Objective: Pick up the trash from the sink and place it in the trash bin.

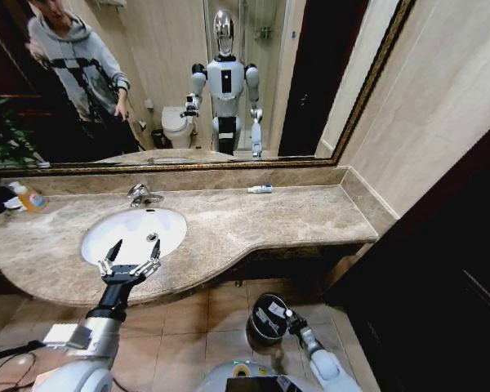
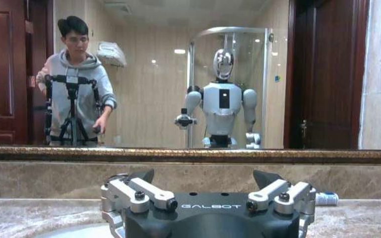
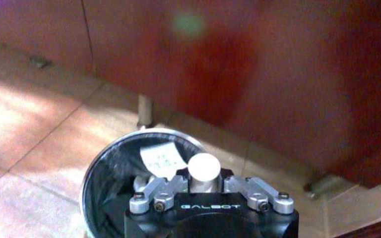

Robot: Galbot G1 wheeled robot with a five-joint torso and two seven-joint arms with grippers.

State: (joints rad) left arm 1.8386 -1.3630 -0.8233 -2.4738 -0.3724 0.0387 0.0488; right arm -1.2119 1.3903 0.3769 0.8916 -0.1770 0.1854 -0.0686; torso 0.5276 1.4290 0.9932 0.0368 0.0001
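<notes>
The white oval sink [image 1: 122, 229] is set in the marble counter, and my left gripper [image 1: 135, 255] hovers open over its front rim with nothing between the fingers. In the left wrist view that gripper [image 2: 205, 179] faces the mirror, jaws spread wide. On the floor below the counter stands the black trash bin [image 1: 265, 320]. My right gripper [image 1: 289, 315] is at the bin's rim. The right wrist view shows the right gripper [image 3: 204, 179] shut on a white tube [image 3: 204, 166] above the bin [image 3: 107, 163], which holds a white paper scrap [image 3: 160, 158]. Another white tube with blue marks [image 1: 260, 189] [image 2: 327, 199] lies on the counter by the backsplash.
A chrome faucet [image 1: 142, 194] stands behind the basin. A clear bottle with orange liquid [image 1: 31, 198] sits at the counter's far left. A wall mirror [image 1: 180, 82] runs along the back. A dark wooden cabinet [image 1: 441, 269] stands right of the bin, over a tiled floor [image 1: 188, 335].
</notes>
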